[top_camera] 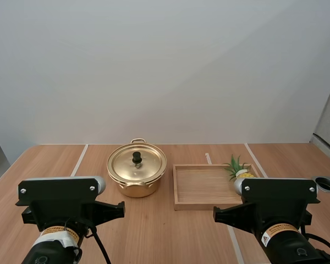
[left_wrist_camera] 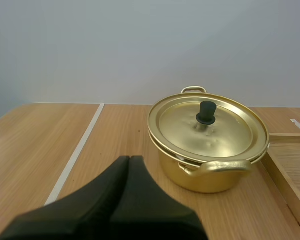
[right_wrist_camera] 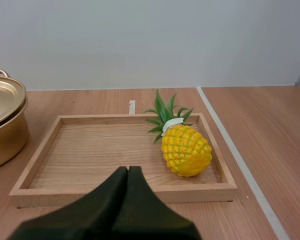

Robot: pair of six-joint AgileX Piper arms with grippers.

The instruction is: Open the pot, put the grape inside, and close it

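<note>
Gold pot (top_camera: 136, 181) on the wooden bench (top_camera: 154, 236), lid (top_camera: 124, 165) seated, black knob (top_camera: 136, 158) upright. Just to its right lies a wooden tray (top_camera: 176, 190) holding a toy pineapple (right_wrist_camera: 186, 150) (the only fruit present; it lies on its side by the tray's right wall, leaves toward the far rim). Left claw (left_wrist_camera: 130, 159): fingers pressed together into one dark wedge, gripping nothing, short of the pot. Right claw (right_wrist_camera: 128, 169): likewise closed and empty, in front of the tray's near rim.
</note>
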